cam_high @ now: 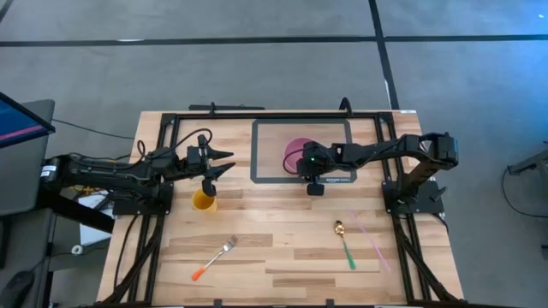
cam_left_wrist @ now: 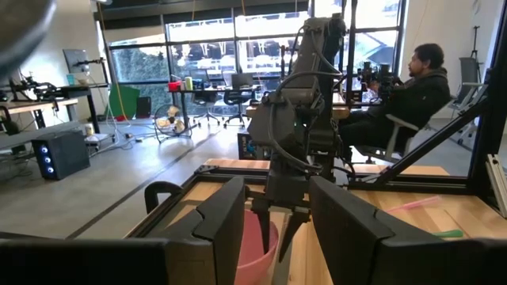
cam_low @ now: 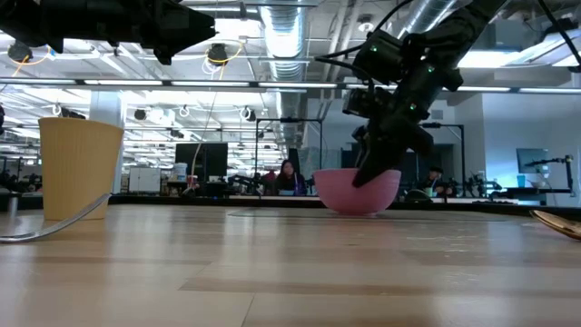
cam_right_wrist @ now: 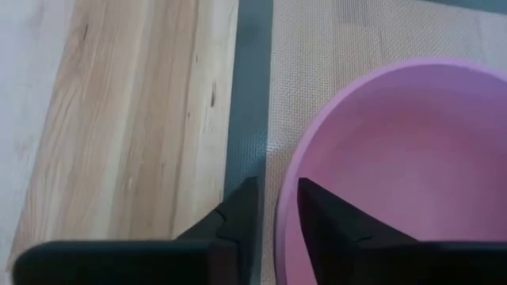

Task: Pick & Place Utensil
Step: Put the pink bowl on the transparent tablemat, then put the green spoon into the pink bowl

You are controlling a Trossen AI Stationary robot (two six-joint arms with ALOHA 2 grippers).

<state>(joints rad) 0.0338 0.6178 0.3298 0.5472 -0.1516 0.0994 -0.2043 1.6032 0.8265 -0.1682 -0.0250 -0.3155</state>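
I'm watching the right gripper [cam_right_wrist: 273, 207] straddling the rim of the pink bowl [cam_right_wrist: 396, 158] on the mat [cam_high: 272, 137] at the desk's far edge, one finger outside the wall, one inside. The jaws are standing a little apart, not clenched on the rim, holding nothing afaict. The left gripper [cam_high: 224, 162] is hanging partly open over the yellow cup [cam_high: 204, 200] toward the desk's left edge, empty.

Utensils are all lying well away from both grippers: fork w/ orange handle [cam_high: 214, 259] near the front edge, left of centre; gold spoon w/ green handle [cam_high: 344, 242] front-right; a pale pink stick [cam_high: 374, 241] just beside it.

Risks I'm seeing:
- If the right arm is lifting or swinging w/ fingers either side of the rim, it's prob dragging or tipping the bowl off the mat.
- The bowl looks light, so a small snag is enough.
- Left arm moving down is likely knocking the cup over.
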